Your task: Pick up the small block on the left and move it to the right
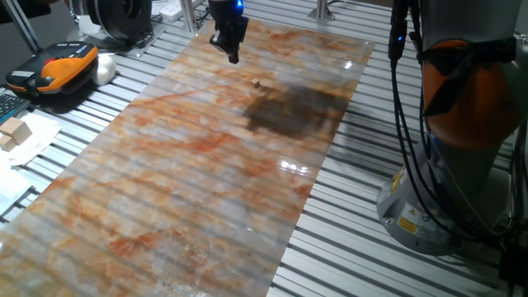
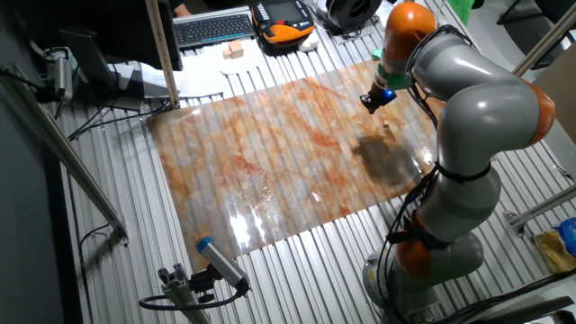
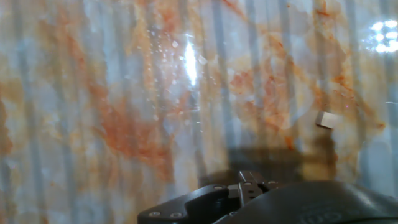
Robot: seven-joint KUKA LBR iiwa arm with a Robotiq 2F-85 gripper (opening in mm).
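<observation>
The small block (image 1: 257,83) is a tiny light-tan cube lying alone on the marbled orange-grey sheet (image 1: 190,181), at the edge of a dark patch. It also shows in the other fixed view (image 2: 387,125) and at the right of the hand view (image 3: 328,119). My gripper (image 1: 232,54) hangs above the sheet, up and to the left of the block and apart from it. Its fingertips (image 3: 249,181) look pressed together with nothing between them. The other fixed view shows the gripper (image 2: 371,106) just left of the block.
The arm's orange-and-grey base (image 1: 462,165) stands right of the sheet with cables. An orange-black device (image 1: 58,70) and larger pale wooden blocks on white paper (image 1: 15,132) lie left of the sheet. A keyboard (image 2: 211,27) lies left of the sheet too.
</observation>
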